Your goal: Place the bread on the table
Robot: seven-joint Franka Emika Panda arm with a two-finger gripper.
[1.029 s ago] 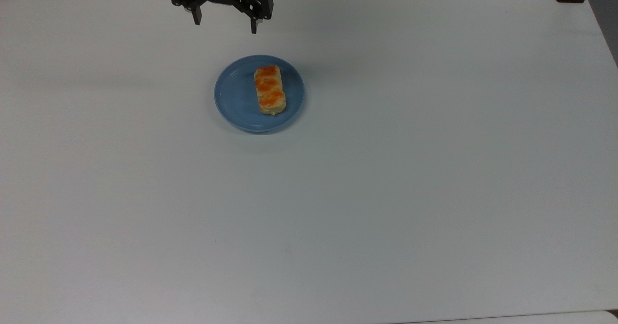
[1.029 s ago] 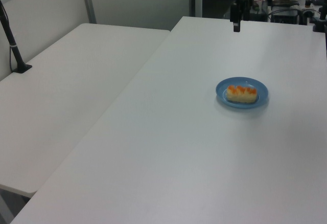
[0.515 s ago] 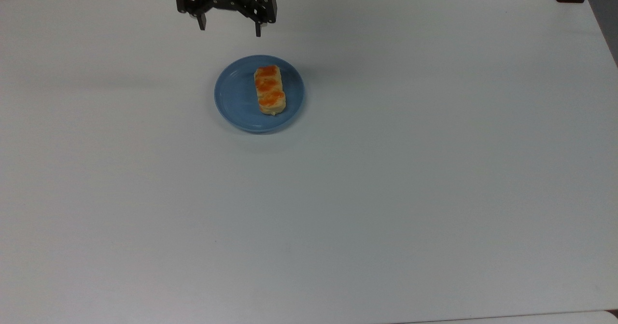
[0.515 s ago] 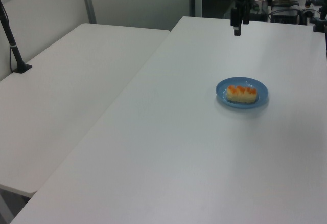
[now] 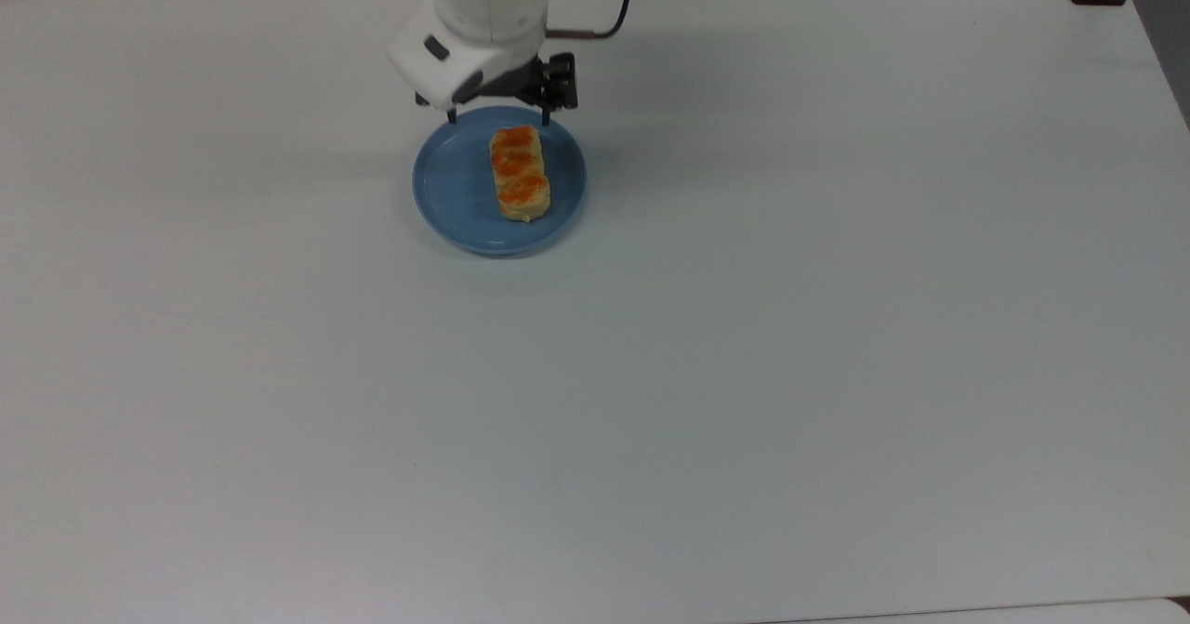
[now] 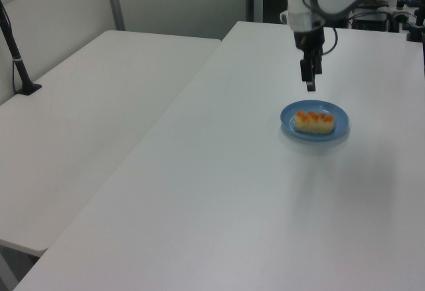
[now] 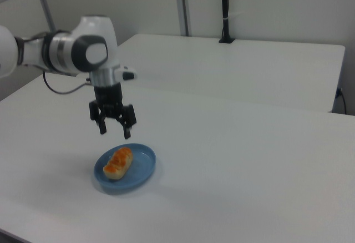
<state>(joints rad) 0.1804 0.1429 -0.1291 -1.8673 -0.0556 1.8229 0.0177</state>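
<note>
On the blue plate [image 5: 460, 196] lies the bread [image 5: 518, 172], lengthwise, glazed bumps up (three of them, orange-brown), and the plate sits on the white table [image 5: 744, 373]. Above the plate's far rim in the top view hangs the gripper [image 7: 114, 131], fingers spread wide, empty, clear of the loaf

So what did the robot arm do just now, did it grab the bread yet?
Not yet. The gripper came forward from the table's far edge, fingers open, and now hangs over the blue plate's rim. The bread and plate haven't moved.
</note>
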